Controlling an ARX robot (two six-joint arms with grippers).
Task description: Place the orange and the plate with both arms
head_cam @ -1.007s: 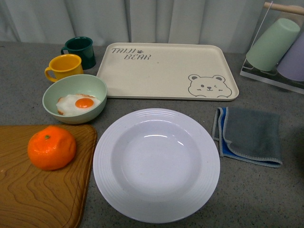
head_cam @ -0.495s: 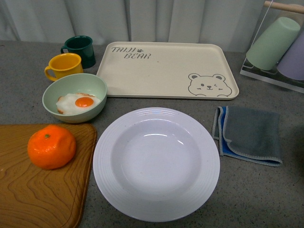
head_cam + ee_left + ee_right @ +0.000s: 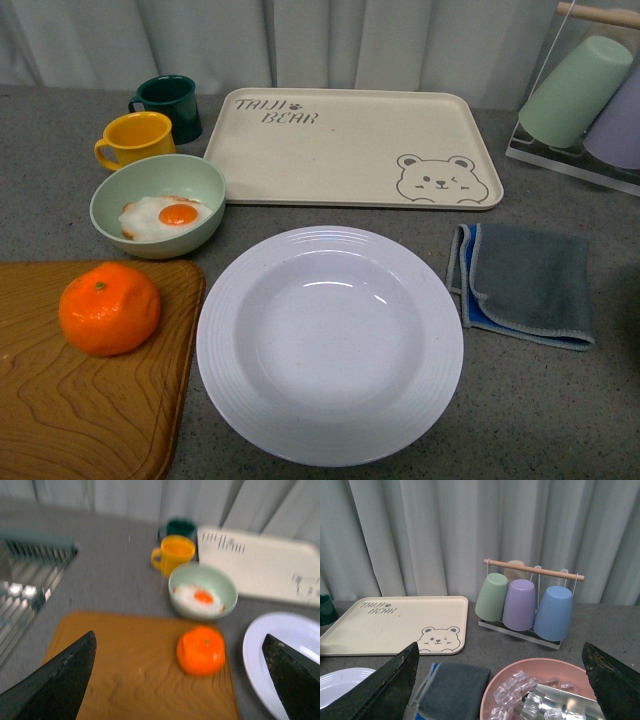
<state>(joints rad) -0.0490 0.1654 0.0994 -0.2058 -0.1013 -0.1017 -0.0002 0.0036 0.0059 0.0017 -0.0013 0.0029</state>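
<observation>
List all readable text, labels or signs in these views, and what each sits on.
"TAIJI BEAR": two stylised lines with a paw mark, on the cream rectangular tray, front and right wrist views.
Left wrist view: same print too blurred to read.
Nothing else carries text.

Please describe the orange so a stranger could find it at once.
Look at the wooden board at the front left. The orange sits on it: a round fruit with a green stem dot, far bigger than the egg yolk in the bowl behind.

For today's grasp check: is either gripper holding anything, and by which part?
Nothing is held: left gripper and right gripper are open and empty.
</observation>
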